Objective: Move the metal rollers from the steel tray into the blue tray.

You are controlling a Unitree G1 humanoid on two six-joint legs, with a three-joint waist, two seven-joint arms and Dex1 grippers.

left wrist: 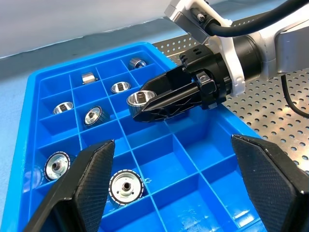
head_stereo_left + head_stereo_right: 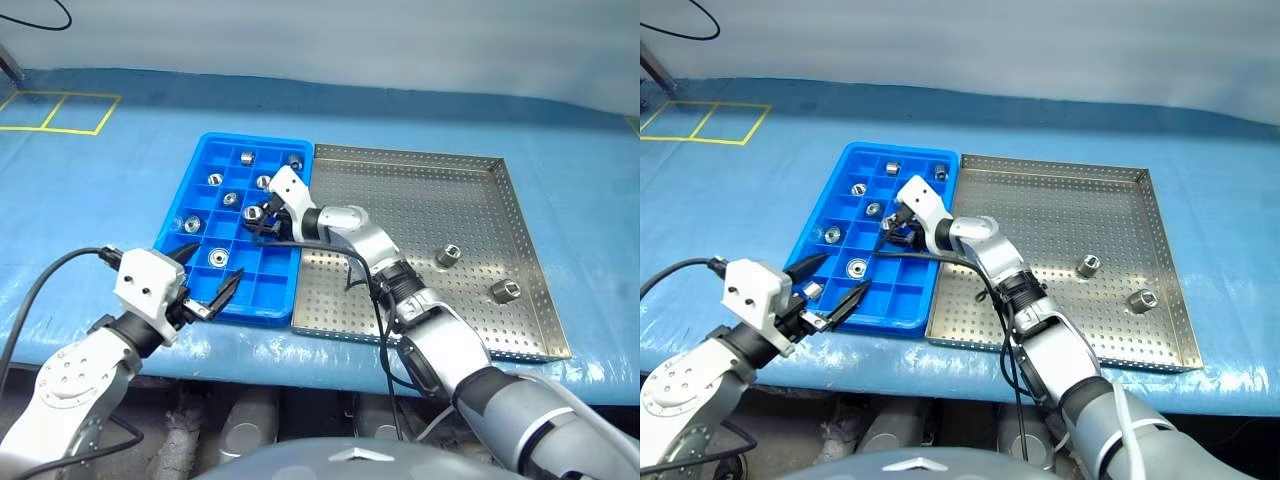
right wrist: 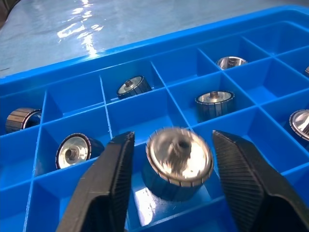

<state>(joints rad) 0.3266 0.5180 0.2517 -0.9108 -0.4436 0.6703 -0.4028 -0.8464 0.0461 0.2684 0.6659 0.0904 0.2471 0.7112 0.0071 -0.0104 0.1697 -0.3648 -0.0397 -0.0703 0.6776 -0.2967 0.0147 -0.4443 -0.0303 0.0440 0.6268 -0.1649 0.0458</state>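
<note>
Left pincer (image 2: 207, 283) hung spread at the blue tray's (image 2: 200, 185) near edge. Right pincer (image 3: 169, 164), parted, straddled one roller (image 3: 179, 157) over a compartment. Two rollers (image 2: 448, 255) remained on steel tray (image 2: 430, 190).

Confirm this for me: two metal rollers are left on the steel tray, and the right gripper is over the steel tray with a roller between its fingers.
Not quite. The right gripper is over the blue tray, as the left eye view shows; the roller sits between its fingers. Two metal rollers do remain on the steel tray.
</note>
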